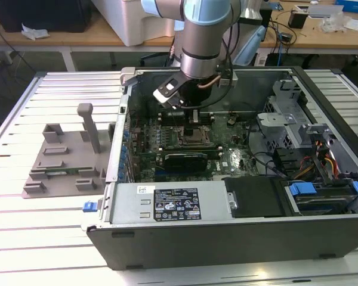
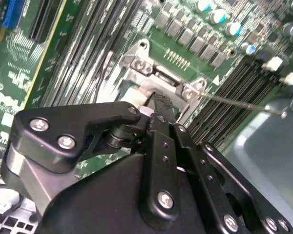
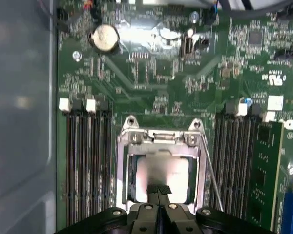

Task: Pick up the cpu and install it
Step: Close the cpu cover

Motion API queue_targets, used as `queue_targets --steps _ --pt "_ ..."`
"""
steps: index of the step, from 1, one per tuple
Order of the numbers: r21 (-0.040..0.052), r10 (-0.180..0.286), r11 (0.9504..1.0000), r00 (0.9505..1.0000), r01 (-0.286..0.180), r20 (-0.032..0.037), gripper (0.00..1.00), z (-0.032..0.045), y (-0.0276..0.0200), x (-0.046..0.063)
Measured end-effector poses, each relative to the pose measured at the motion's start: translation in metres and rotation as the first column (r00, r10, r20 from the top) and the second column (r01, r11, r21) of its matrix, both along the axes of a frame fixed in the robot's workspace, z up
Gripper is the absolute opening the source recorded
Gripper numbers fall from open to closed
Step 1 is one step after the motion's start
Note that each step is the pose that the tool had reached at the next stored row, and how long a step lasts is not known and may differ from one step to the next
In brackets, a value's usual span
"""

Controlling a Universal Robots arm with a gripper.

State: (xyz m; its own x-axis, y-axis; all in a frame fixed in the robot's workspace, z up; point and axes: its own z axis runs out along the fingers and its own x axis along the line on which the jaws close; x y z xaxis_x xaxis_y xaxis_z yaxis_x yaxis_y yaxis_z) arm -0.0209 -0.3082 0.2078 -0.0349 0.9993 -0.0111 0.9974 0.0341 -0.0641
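The cpu (image 3: 162,170), a flat square chip with a silver-grey top, lies flat inside the metal-framed socket (image 3: 158,137) on the green motherboard in the first wrist view. My gripper (image 3: 159,190) hangs directly over the chip's near edge with its two black fingers pressed together and nothing between them. I cannot tell whether the tips touch the chip. In the second wrist view the gripper (image 2: 158,101) points down at the socket frame (image 2: 151,73). The exterior view shows the gripper (image 1: 194,128) lowered into the open computer case over the socket (image 1: 194,140).
The socket's thin wire lever (image 3: 211,170) stands out beside the frame. Memory slots (image 3: 85,161) flank the socket on both sides. A grey plastic tray (image 1: 65,161) sits outside the case at the exterior view's left. The case walls (image 1: 227,235), a power supply (image 1: 173,202) and a drive cage (image 1: 286,116) ring the motherboard.
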Motion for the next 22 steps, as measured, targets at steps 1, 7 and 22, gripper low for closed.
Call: queue_targets --steps 1,7,22 --pt "0.0001 0.000 1.0000 1.0000 0.000 -0.0003 0.11 0.0007 -0.0001 0.004" --pt "0.0002 0.000 1.0000 1.0000 0.000 -0.0004 0.11 0.0295 -0.0002 0.006" --pt "0.0004 0.000 1.0000 1.0000 0.000 -0.0003 0.11 0.0639 -0.0002 0.006"
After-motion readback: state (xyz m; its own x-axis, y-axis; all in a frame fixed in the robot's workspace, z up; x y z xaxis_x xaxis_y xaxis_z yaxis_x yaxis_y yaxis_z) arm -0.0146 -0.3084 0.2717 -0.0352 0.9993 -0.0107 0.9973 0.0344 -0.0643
